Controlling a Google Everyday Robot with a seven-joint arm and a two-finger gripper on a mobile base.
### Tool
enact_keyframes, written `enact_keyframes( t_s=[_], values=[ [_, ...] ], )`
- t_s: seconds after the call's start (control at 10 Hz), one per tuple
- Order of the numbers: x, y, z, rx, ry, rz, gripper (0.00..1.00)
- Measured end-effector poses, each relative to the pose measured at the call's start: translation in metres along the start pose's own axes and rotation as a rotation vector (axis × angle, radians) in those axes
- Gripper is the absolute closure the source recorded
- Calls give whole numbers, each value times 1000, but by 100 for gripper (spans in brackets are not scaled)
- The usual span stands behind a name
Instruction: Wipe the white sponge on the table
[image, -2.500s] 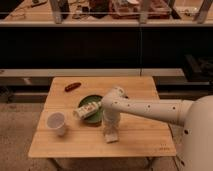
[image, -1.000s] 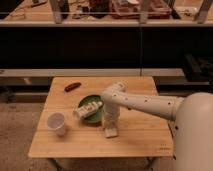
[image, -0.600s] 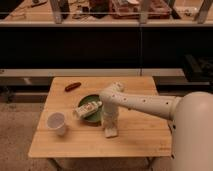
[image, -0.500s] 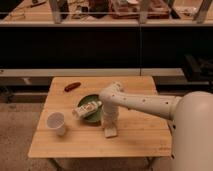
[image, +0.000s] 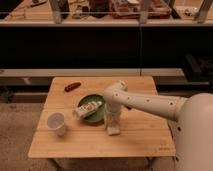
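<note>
The white sponge (image: 113, 131) lies flat on the light wooden table (image: 145, 142), just right of the green plate (image: 96, 118). My gripper (image: 113, 125) points straight down onto the sponge at the table's middle front, and the white arm (image: 150, 103) reaches in from the right. The gripper covers most of the sponge, so only its lower end shows.
A pale printed packet (image: 88, 108) lies on the green plate. A white cup (image: 56, 123) stands at the front left. A small red-brown object (image: 72, 86) lies at the back left. A dark counter with shelves runs behind the table.
The gripper and the sponge under it have slid a little to the right across the table, away from the green plate. Nothing else moved.
</note>
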Motion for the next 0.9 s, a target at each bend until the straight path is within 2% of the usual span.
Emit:
enact_keyframes(
  t_s=[0.2,0.4,0.7,0.9],
  values=[
    [4,42,-14,28,45,34,100],
    [8,61,-20,48,64,58,100],
    [6,85,-19,77,60,101,100],
    [-6,91,-14,86,36,110,100]
  ],
)
